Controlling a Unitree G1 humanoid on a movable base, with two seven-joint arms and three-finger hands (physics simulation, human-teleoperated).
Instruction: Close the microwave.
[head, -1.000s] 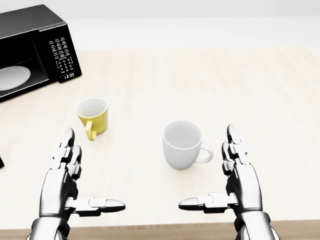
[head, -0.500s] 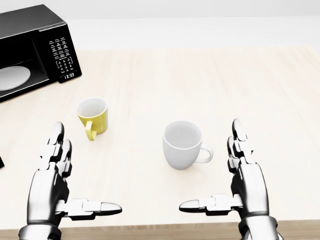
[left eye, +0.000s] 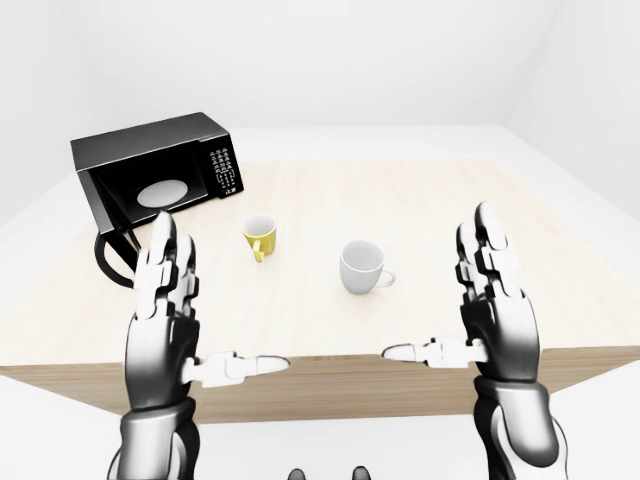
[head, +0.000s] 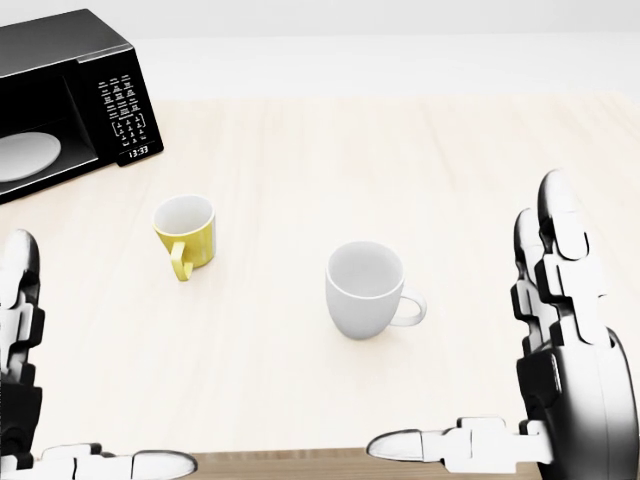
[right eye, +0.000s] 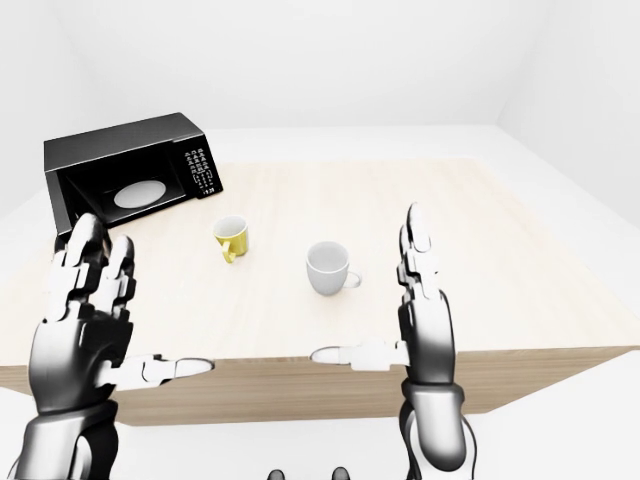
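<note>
Even, bright, diffuse light; clean simulator render with no noise or blur, everything sharp. White walls nearly blown out, no visible light source. Shadows faint: soft contact shading under the white mug (head: 364, 290) and yellow mug (head: 186, 231) on the desk (head: 400, 180). Glossy highlights on the right hand (left eye: 494, 310). Microwave (left eye: 150, 165) interior stays dark.

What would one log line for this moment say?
microwave: door open, plate inside | left robot hand: open, raised, empty | right robot hand: open, raised, empty | yellow mug, white mug: upright on table
</note>
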